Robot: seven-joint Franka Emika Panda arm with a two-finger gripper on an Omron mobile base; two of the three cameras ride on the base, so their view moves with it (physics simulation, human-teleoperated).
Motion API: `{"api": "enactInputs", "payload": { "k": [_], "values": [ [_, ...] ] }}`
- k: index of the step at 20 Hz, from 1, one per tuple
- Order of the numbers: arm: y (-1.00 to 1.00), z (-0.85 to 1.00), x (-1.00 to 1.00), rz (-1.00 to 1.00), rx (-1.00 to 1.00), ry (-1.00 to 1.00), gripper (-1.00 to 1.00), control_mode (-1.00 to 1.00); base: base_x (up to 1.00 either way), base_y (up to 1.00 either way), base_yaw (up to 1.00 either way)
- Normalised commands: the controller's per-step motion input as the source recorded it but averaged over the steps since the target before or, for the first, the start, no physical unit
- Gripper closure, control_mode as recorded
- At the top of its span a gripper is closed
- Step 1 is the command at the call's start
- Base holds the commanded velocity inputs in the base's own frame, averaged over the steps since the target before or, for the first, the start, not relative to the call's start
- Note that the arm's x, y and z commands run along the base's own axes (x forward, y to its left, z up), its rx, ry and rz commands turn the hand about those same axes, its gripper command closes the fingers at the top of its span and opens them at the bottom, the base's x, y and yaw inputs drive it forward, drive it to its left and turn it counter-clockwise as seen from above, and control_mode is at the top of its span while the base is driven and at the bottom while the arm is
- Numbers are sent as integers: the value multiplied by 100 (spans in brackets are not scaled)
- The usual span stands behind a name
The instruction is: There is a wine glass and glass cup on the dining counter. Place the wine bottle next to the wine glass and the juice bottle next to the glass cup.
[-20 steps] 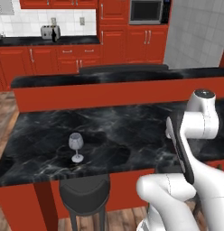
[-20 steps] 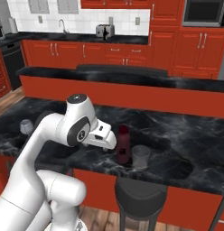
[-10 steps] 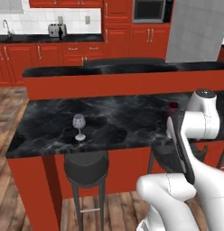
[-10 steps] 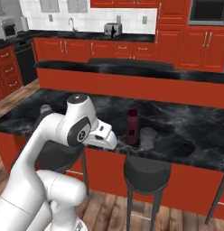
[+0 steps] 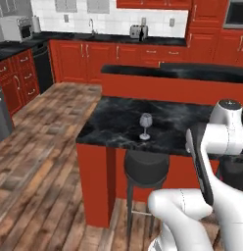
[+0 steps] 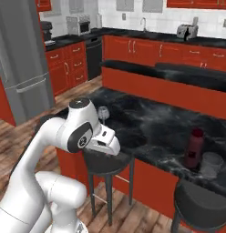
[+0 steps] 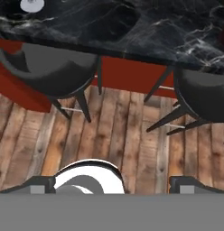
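A: Gripper (image 7: 112,182) first. How do the fingers stand?

B: Spread wide, with nothing between them. In the hand view the two dark tips sit far apart at the bottom, pointing down at the plank floor (image 7: 132,135).

A: And just past that?

B: Two black stools. In the hand view the left stool (image 7: 50,67) and the right stool (image 7: 204,97) both stand tucked against the red side of the dining counter (image 7: 132,27).

A: What stands on the counter?

B: The wine glass (image 5: 145,126) stands upright near the front edge of the black marble, above the left stool (image 5: 145,166) in the left base view. In the right base view the same glass (image 6: 103,113) shows just behind the top of the arm.

A: The juice bottle?

B: The juice bottle (image 6: 194,149) stands upright toward the right end of the dining counter (image 6: 151,132), close to the front edge. The glass cup (image 6: 211,164) is just beside it, on its right and a little nearer the edge. I can't tell whether they touch. Both are well apart from the wine glass.

A: And beyond the counter?

B: The raised red ledge (image 5: 167,86), then the lower cabinets (image 5: 118,56) with a toaster (image 5: 138,32) on top.
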Motion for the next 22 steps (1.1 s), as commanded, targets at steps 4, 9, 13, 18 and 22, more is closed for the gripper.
{"api": "enactInputs", "payload": {
  "k": [4,9,13,18,22],
  "values": [
    [0,0,0,0,0,0,-100,100,0,9,100],
    [0,0,0,0,0,0,-100,100,23,43,54],
    [0,0,0,0,0,0,-100,100,57,81,-2],
    [0,0,0,0,0,0,-100,100,59,75,-10],
    [0,0,0,0,0,0,-100,100,60,69,-15]
  ]
}}
